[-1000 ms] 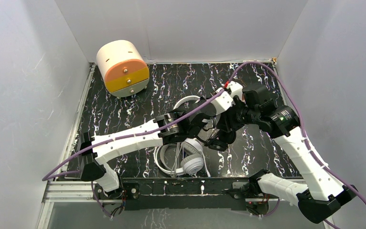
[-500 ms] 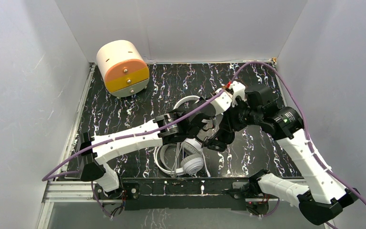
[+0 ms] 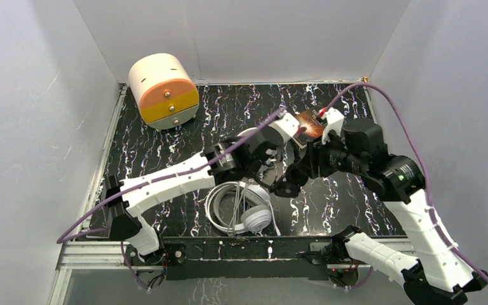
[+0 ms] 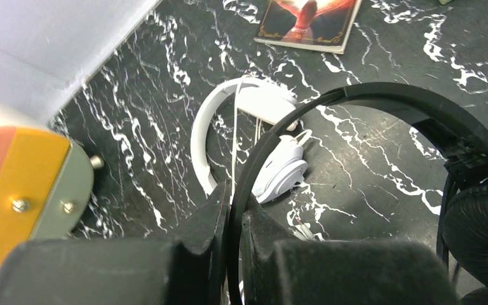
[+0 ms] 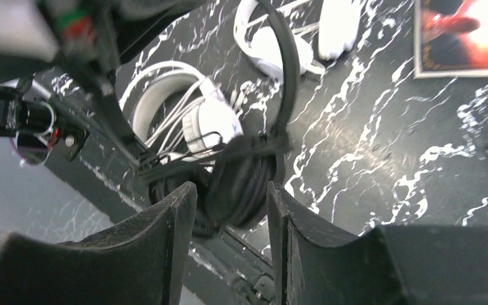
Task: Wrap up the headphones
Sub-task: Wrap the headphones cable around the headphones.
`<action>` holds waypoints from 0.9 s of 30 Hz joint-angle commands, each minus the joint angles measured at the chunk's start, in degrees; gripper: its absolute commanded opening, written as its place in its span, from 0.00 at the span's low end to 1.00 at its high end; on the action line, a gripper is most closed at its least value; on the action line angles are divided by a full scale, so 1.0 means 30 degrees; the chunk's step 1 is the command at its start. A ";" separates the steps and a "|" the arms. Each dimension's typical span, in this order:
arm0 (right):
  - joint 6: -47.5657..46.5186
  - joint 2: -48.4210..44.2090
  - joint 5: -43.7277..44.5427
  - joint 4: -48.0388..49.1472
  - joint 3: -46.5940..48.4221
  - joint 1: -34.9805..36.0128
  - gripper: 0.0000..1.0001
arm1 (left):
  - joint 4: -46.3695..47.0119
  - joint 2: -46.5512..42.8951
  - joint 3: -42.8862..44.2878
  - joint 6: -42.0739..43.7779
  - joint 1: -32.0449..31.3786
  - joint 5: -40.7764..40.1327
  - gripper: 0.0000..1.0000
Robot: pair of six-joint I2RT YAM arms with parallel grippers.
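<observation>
No legible text, brand or number, even on the book.

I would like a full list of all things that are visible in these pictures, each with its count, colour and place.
black headphones: one, black, held up in the middle
big white headphones: one, white, near edge, middle
slim white headphones: one, white, beyond the black pair, partly hidden
drawer box: one, white with orange, yellow and grey-green fronts, far left corner
book: one, red-brown, far side, right of middle
table: one, black with white veins
left pincer: one, black, shut on the black headband
right pincer: one, black, jaws apart, black ear cup seen between them
</observation>
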 commanded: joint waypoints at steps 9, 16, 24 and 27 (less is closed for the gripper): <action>-0.0037 -0.5143 0.1974 0.6351 -0.1098 0.0121 0.67 | -0.3706 -0.1031 0.3281 -0.8858 0.6931 0.7710 0.00; 0.0350 -0.5958 -0.0245 0.9158 -0.5025 0.0129 0.71 | -0.5057 -0.0730 0.5482 -1.1109 0.7798 0.7643 0.00; 0.1006 -0.5919 -0.3239 1.3914 -0.8255 0.0114 0.80 | -0.5346 -0.0749 0.5936 -1.2817 0.8014 0.9300 0.00; 0.0620 -0.4947 -0.1236 1.0097 -0.5986 0.0114 0.80 | -0.8653 0.0578 0.6965 -1.1218 0.8018 0.6723 0.00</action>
